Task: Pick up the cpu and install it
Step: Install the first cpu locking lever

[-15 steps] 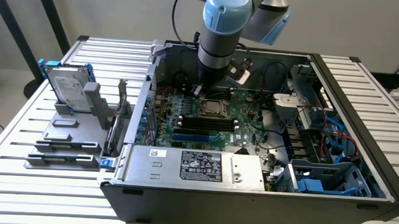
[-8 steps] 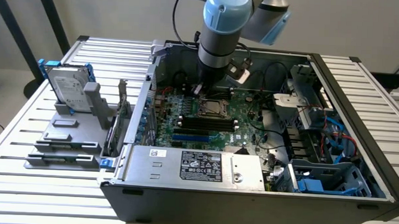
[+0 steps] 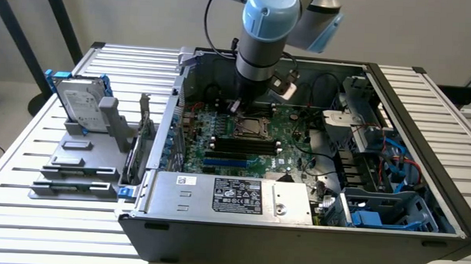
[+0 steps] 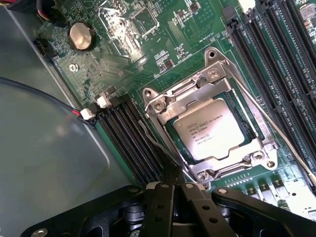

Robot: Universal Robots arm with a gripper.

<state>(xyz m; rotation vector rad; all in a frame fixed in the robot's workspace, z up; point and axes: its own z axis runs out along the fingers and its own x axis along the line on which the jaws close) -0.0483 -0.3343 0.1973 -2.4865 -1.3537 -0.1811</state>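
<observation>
**CPU seated in socket, hand poised just above**

In the exterior view, an open grey metal computer case (image 3: pixel 295 228) is sitting on a white slatted tabletop (image 3: pixel 30 160). The light-blue and grey robot arm (image 3: pixel 262 33) is reaching down into the case from above, its lower end hanging directly over the green motherboard (image 3: pixel 243 150). The small flat square silver-grey cpu (image 3: pixel 252 127) is being shown lying in its socket near the middle of the board, just below the arm's tip. On the exterior view's left, outside the case, a rectangular silver hard drive with a blue bracket (image 3: pixel 79 106) is being held upright in a grey plastic fixture (image 3: pixel 77 162). A silver power supply box with a black label (image 3: pixel 233 196) is being seen along the near edge of the case.

In the wrist view, the cpu (image 4: pixel 210 128) is being shown lying flat inside the silver metal socket frame (image 4: pixel 212 74), with printed text on its top. Black memory slots (image 4: pixel 128 143) are being seen just beside the socket, and a round silver coin battery (image 4: pixel 81 36) is sitting well apart from it on the board. The black hand (image 4: pixel 173 190) is being seen with its fingers drawn together and nothing gripped between them, their tips hanging near the socket's corner, apart from the cpu.
</observation>
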